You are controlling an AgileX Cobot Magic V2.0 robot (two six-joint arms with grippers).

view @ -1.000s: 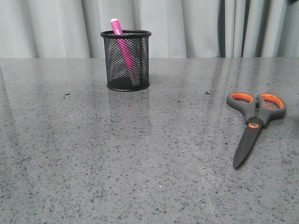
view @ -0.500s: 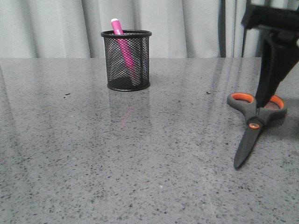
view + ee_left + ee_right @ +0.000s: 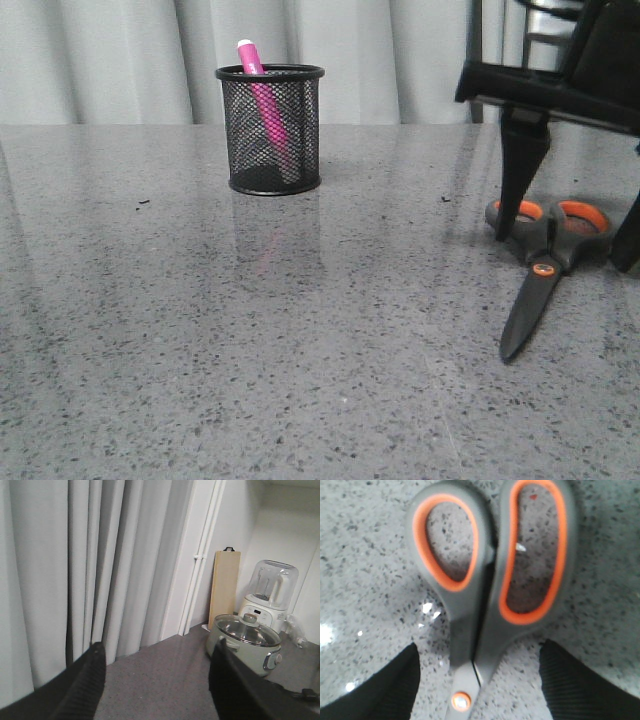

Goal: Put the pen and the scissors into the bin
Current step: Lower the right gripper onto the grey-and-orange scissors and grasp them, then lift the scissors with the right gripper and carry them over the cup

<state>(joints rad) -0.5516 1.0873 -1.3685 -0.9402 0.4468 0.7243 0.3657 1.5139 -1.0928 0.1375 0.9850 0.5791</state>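
The black mesh bin [image 3: 270, 130] stands at the back left of the table. The magenta pen [image 3: 262, 95] leans inside it, with its whitish cap above the rim. The dark grey scissors [image 3: 545, 265] lie flat at the right, with the orange-lined loops to the back and the blades pointing to the front. My right gripper [image 3: 570, 235] is open and low over the scissors, one finger on each side of the handles. In the right wrist view the scissors [image 3: 490, 580] lie between the spread fingers of the right gripper [image 3: 479, 650]. My left gripper [image 3: 157, 650] is open, empty and raised, and it does not show in the front view.
The grey speckled table [image 3: 200, 330] stretches in front of the bin. Grey curtains [image 3: 120, 60] hang behind it. The left wrist view shows a curtain [image 3: 75, 570], a pale lidded pot [image 3: 245, 642], a blender [image 3: 267, 592] and a wooden board [image 3: 225, 587].
My right gripper has come down from the upper right and now straddles the scissors' handles. The scissors, pen and bin have not moved.
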